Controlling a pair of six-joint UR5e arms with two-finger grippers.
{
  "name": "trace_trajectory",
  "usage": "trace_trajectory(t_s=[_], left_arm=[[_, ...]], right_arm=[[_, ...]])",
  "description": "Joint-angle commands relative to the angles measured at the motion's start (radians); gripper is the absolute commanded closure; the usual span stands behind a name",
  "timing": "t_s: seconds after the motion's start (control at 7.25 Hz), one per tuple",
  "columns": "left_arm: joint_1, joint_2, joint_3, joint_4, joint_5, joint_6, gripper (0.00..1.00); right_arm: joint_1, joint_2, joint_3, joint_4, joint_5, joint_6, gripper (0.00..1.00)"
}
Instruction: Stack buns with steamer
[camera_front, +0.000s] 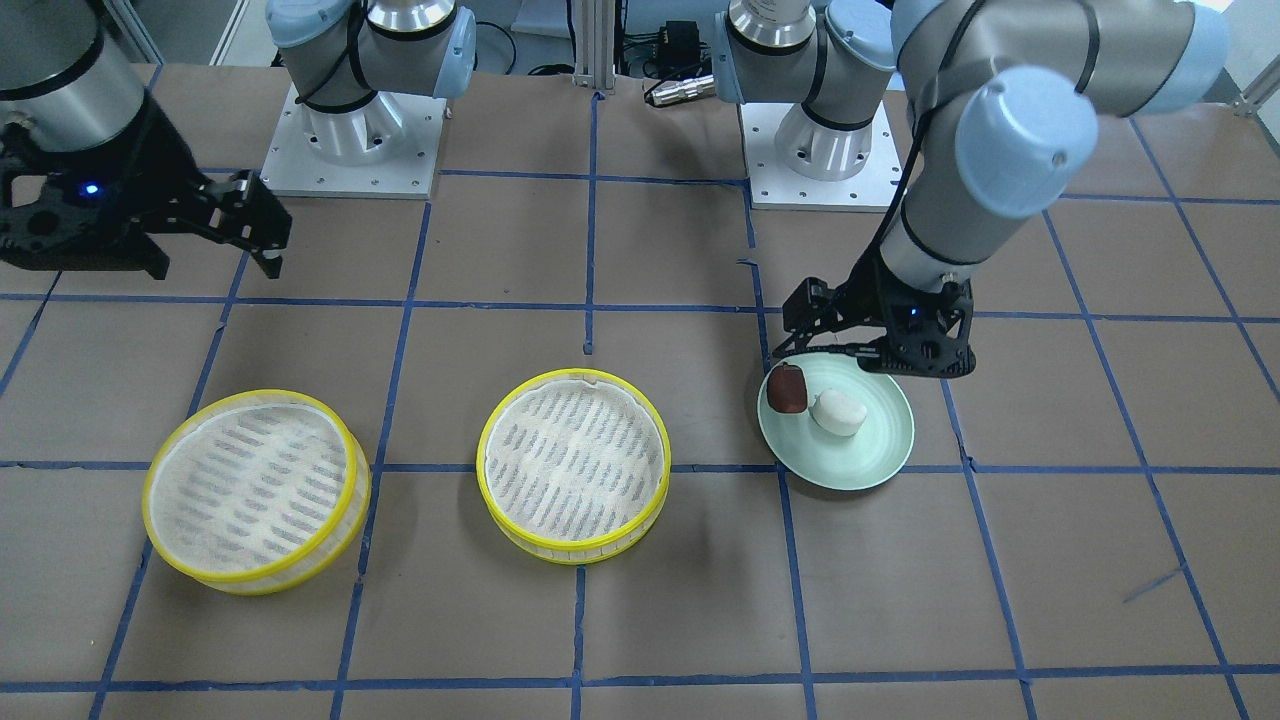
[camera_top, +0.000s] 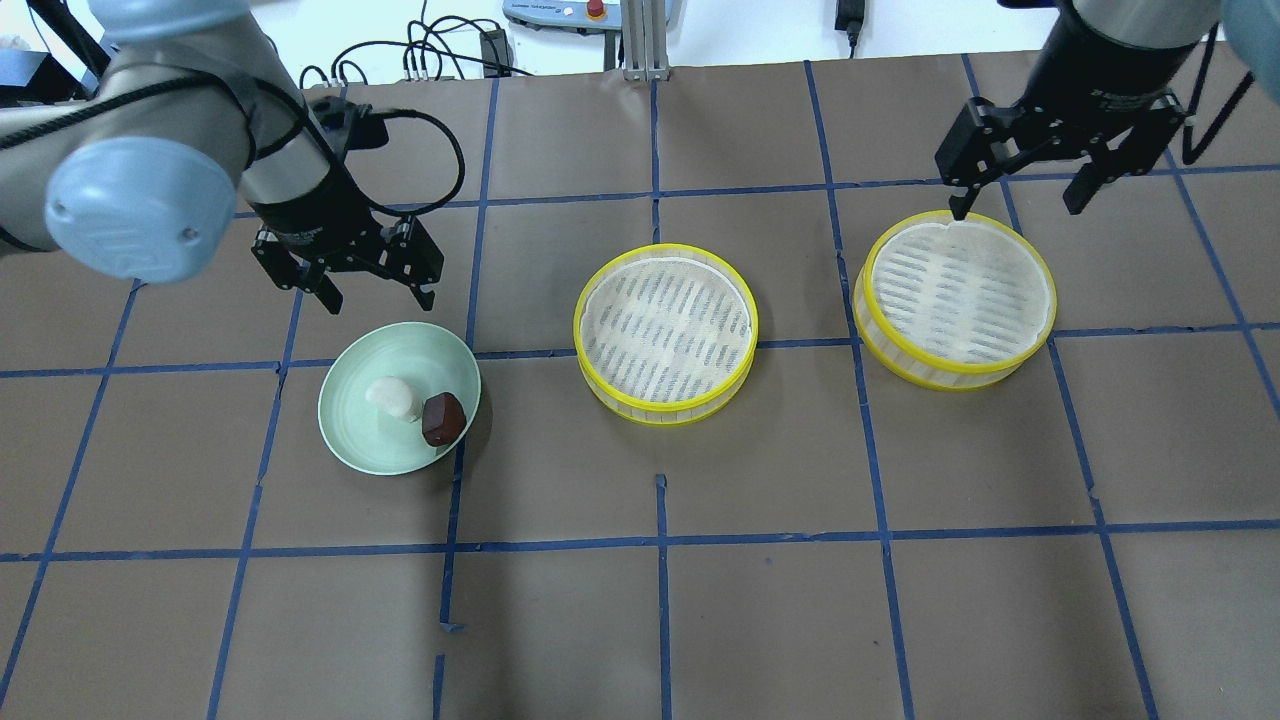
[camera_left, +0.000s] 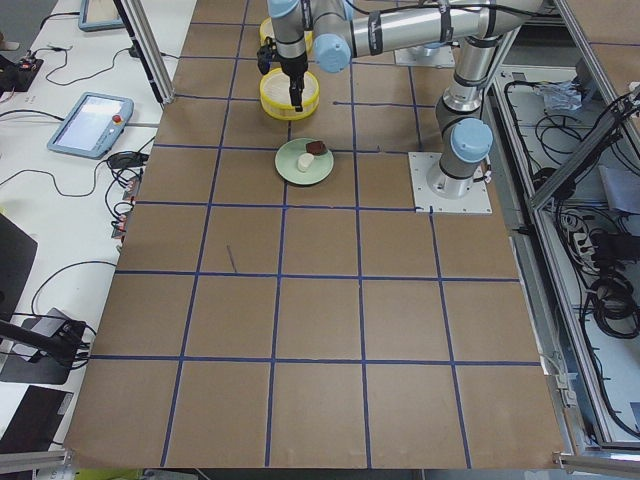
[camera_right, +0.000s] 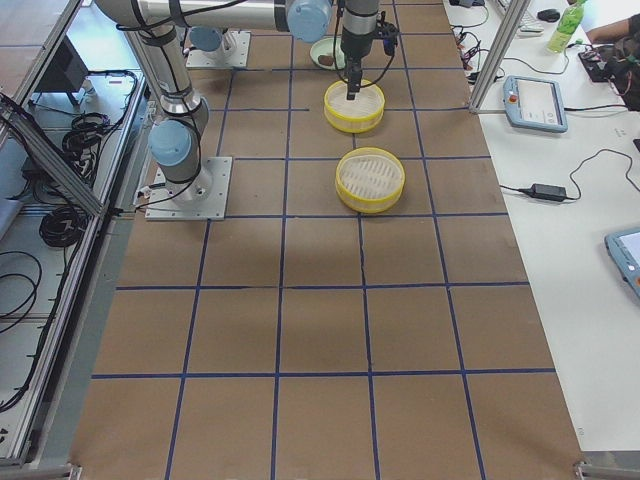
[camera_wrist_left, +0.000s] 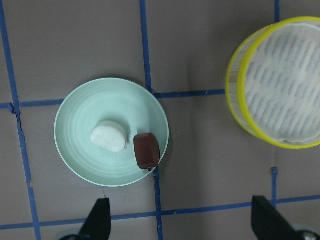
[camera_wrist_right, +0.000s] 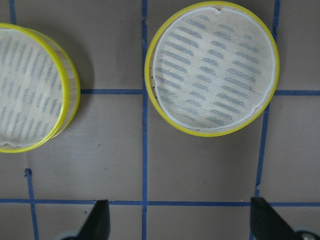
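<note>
A white roundish bun and a reddish-brown oblong bun lie side by side on a pale green plate. They also show in the left wrist view: white bun, brown bun. My left gripper is open and empty, above the plate's far edge. Two yellow-rimmed steamer trays stand empty, one in the middle and one on the right. My right gripper is open and empty, above the right tray's near rim.
The table is brown paper with a grid of blue tape lines. The arm bases stand at the robot's edge of the table. Cables and a control box lie beyond the far edge.
</note>
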Motion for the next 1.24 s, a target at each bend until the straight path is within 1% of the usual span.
trace_trajectory(t_s=[0.0,0.14,0.28,0.41,0.55,0.83,0.97,1.1], left_arm=[[0.008,-0.145,-0.064,0.177,0.111,0.143,0.0],[0.02,-0.181,-0.124,0.245,0.11,0.174,0.05],[0.046,-0.183,-0.192,0.315,0.103,0.193,0.05],[0.069,-0.187,-0.217,0.349,0.1,0.194,0.07],[0.071,-0.204,-0.222,0.348,0.071,0.193,0.14],[0.071,-0.204,-0.21,0.342,0.078,0.191,0.65],[0.074,-0.196,-0.202,0.339,0.078,0.19,0.76],[0.074,-0.178,-0.178,0.324,0.072,0.168,0.78]], right_arm=[[-0.108,0.059,0.038,-0.126,-0.001,-0.099,0.0],[-0.123,0.102,0.04,-0.181,-0.002,-0.126,0.0],[-0.129,0.139,0.041,-0.203,-0.001,-0.152,0.0],[-0.152,0.207,0.05,-0.281,-0.001,-0.179,0.0],[-0.175,0.231,0.072,-0.319,0.001,-0.205,0.0],[-0.177,0.241,0.119,-0.391,-0.002,-0.229,0.0],[-0.177,0.282,0.133,-0.474,-0.002,-0.23,0.0],[-0.179,0.322,0.139,-0.49,-0.002,-0.232,0.0]])
